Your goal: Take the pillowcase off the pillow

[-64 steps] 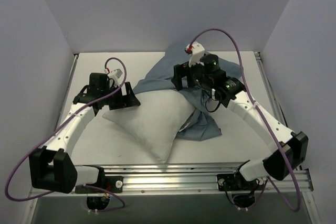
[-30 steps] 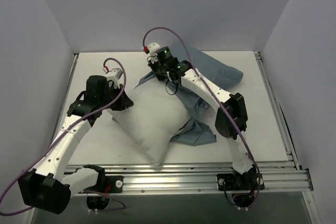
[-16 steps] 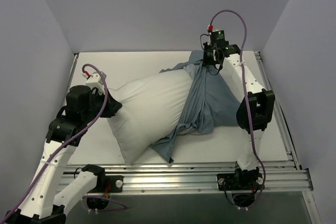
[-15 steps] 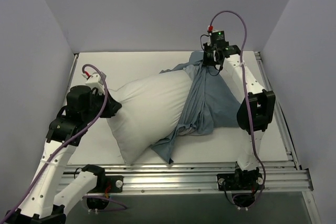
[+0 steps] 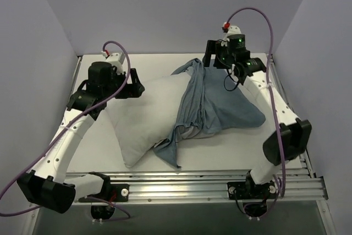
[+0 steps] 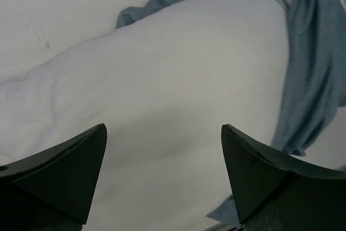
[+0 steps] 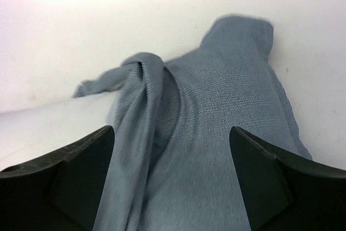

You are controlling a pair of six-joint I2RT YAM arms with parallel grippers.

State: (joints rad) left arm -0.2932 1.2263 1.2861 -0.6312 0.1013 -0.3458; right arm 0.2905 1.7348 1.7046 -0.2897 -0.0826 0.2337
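Observation:
The white pillow [image 5: 144, 115] lies aslant on the table, its left half bare. The dusty blue pillowcase [image 5: 220, 103] is draped over its right half and bunched into folds. My left gripper [image 5: 133, 87] is open above the pillow's upper left end. In the left wrist view the gripper [image 6: 163, 128] is spread wide over the white pillow [image 6: 162, 90], with the pillowcase [image 6: 311, 52] at the right. My right gripper [image 5: 212, 60] is open over the cloth's far end. In the right wrist view the gripper [image 7: 172, 129] hangs above the pillowcase [image 7: 216, 133], holding nothing.
Grey walls [image 5: 165, 9] close in the back and both sides. A metal rail [image 5: 181, 182] runs along the near edge and another along the right edge [image 5: 286, 97]. Bare white table [image 5: 93, 141] shows left of the pillow.
Both grippers have let go: the right one released the pillowcase's far end, the left one the pillow's left end. The left arm moved up; the cloth sank onto the pillow.

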